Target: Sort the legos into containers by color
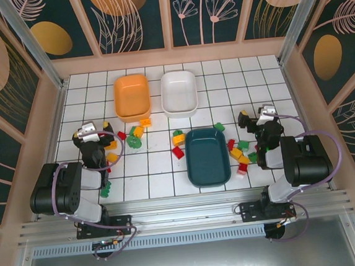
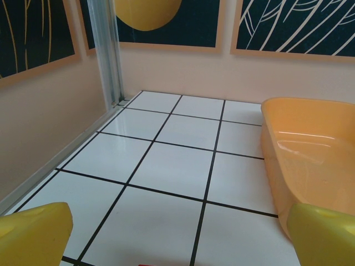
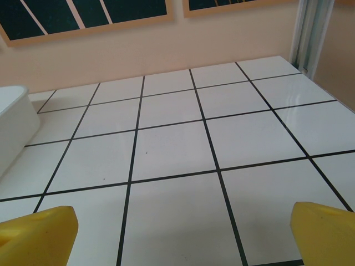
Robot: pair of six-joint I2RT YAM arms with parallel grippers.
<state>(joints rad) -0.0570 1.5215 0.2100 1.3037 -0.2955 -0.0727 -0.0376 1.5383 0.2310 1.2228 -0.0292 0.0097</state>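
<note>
Three trays sit on the white tiled table: an orange tray [image 1: 131, 96] and a white tray [image 1: 179, 93] at the back, and a dark teal tray [image 1: 207, 156] nearer the front. All three look empty. Small red, green and yellow-orange legos lie loose in a left group [image 1: 134, 134], a middle group [image 1: 178, 139] and a right group [image 1: 238, 154]. My left gripper [image 1: 93, 125] hangs open over the left side, its yellow fingers [image 2: 33, 235] wide apart, with the orange tray [image 2: 310, 155] ahead on the right. My right gripper [image 1: 257, 115] is open too, fingers [image 3: 324, 233] spread above bare tiles.
More legos lie close to the left arm [image 1: 112, 157] and near its base [image 1: 106, 189]. The white tray's corner [image 3: 14, 127] shows at the left of the right wrist view. Low peach walls and metal posts [image 2: 105, 50] ring the table.
</note>
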